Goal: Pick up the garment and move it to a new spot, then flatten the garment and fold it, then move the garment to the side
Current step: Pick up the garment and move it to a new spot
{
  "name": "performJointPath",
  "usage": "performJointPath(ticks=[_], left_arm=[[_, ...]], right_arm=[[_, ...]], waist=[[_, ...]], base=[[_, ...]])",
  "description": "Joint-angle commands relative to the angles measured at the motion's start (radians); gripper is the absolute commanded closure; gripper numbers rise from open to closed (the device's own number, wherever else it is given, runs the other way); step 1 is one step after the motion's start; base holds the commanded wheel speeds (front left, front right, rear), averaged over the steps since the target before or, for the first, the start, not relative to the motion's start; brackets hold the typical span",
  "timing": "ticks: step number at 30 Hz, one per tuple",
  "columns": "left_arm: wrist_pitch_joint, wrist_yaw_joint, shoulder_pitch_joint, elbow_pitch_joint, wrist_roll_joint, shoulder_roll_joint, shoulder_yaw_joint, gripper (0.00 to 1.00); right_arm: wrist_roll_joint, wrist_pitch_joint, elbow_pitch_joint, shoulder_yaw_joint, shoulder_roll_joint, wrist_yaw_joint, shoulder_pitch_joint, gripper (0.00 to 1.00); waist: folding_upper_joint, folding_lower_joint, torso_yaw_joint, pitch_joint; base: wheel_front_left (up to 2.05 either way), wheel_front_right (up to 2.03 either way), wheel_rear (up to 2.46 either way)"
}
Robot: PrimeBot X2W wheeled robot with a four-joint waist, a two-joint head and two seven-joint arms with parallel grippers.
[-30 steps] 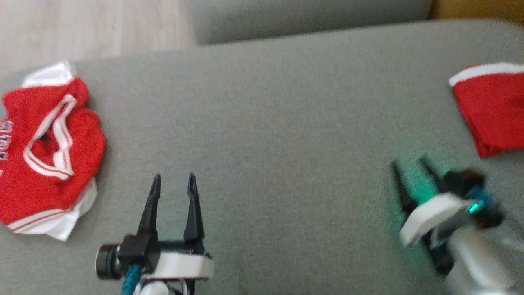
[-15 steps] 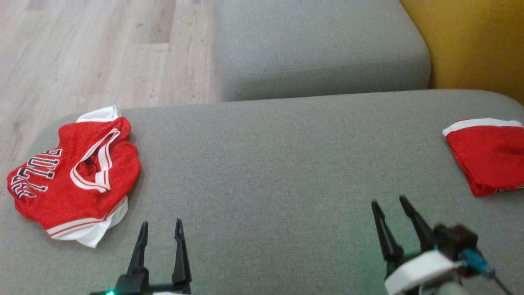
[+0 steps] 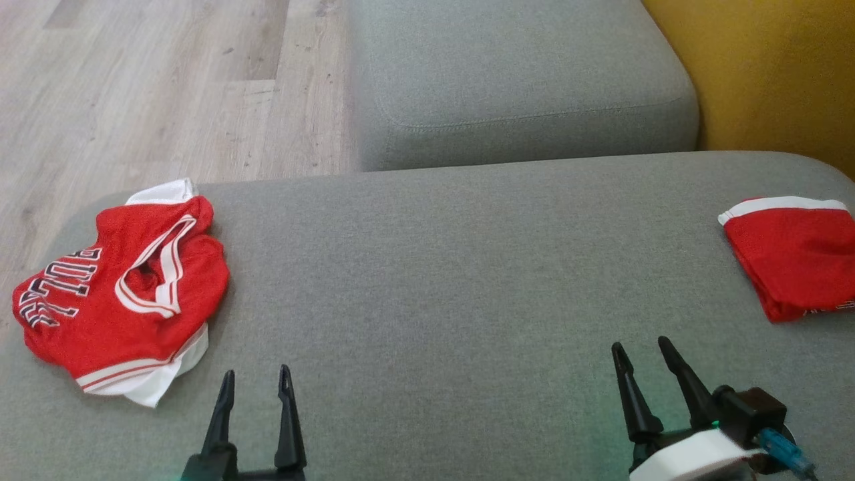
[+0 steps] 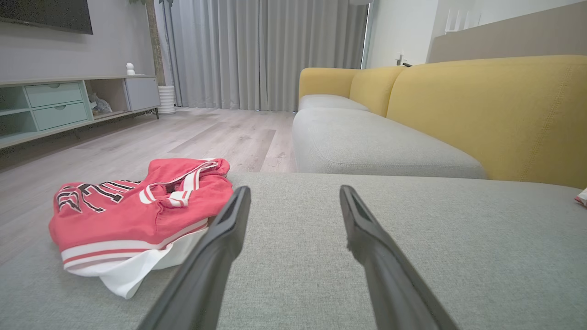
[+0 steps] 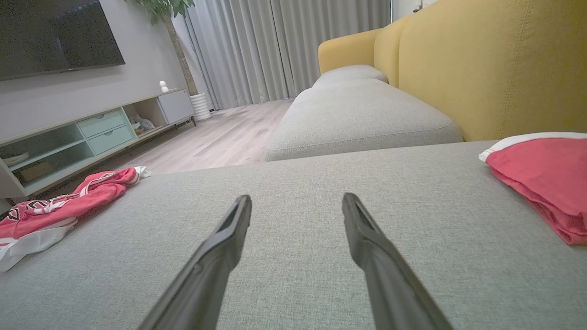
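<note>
Garment (image 3: 120, 287): a red jersey with white trim and dark lettering, lying crumpled on the grey seat cushion (image 3: 434, 280).

Left gripper (image 3: 257, 371): jaws apart, nothing between them, low over bare cushion. The garment lies ahead of these jaws and off to their left, not touching them. Its white hem is the nearest edge.

Right gripper (image 3: 639, 344): jaws apart and empty. A folded red piece (image 3: 795, 267) sits ahead and to their right, well apart from the jersey.

Handling, as judged: light, limp knit. It will sag and bunch when lifted and will not hold its shape. The banded hem or the neckline trim looks thicker and should give the firmest pinch.

Beyond: second cushion (image 3: 521, 73), wooden floor (image 3: 133, 87), yellow backrest (image 3: 768, 67).
</note>
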Motion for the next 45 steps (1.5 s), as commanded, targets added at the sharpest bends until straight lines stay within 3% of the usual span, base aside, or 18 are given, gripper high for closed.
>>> performJointPath(ticks=[1, 14, 20, 34, 38, 45], left_arm=[[-0.005, 0.002, -0.032, -0.027, 0.008, -0.002, 0.035, 0.00], [-0.005, -0.006, -0.033, -0.027, 0.018, -0.002, 0.045, 0.00], [-0.005, -0.008, -0.038, -0.038, 0.027, -0.002, 0.054, 0.00], [-0.005, -0.006, -0.030, -0.068, 0.025, -0.002, 0.113, 0.00], [-0.005, -0.004, -0.030, -0.079, 0.023, -0.002, 0.135, 0.00], [-0.005, -0.004, -0.087, -0.121, 0.016, -0.002, 0.192, 0.00]], right_arm=[[-0.007, -0.014, -0.037, 0.013, 0.000, 0.007, -0.019, 0.00], [-0.007, -0.014, -0.040, 0.011, 0.008, 0.007, -0.011, 0.00], [-0.003, -0.014, -0.041, 0.024, 0.018, 0.007, -0.011, 0.00], [-0.004, -0.014, -0.040, 0.050, 0.033, 0.007, -0.033, 0.00], [-0.012, -0.014, -0.040, 0.055, 0.027, 0.007, -0.044, 0.00], [-0.021, -0.014, -0.048, 0.058, -0.010, 0.007, -0.059, 0.00]], waist=[[-0.0001, 0.0000, 0.000, 0.000], [-0.0001, 0.0000, 0.030, -0.014], [-0.0001, 0.0000, 0.113, -0.011], [-0.0001, 0.0000, 0.385, 0.022], [-0.0001, 0.0000, 0.415, 0.044], [-0.0001, 0.0000, 0.410, 0.110]], base=[[0.00, 0.00, 0.00], [0.00, 0.00, 0.00], [0.00, 0.00, 0.00], [0.00, 0.00, 0.00], [0.00, 0.00, 0.00], [0.00, 0.00, 0.00]])
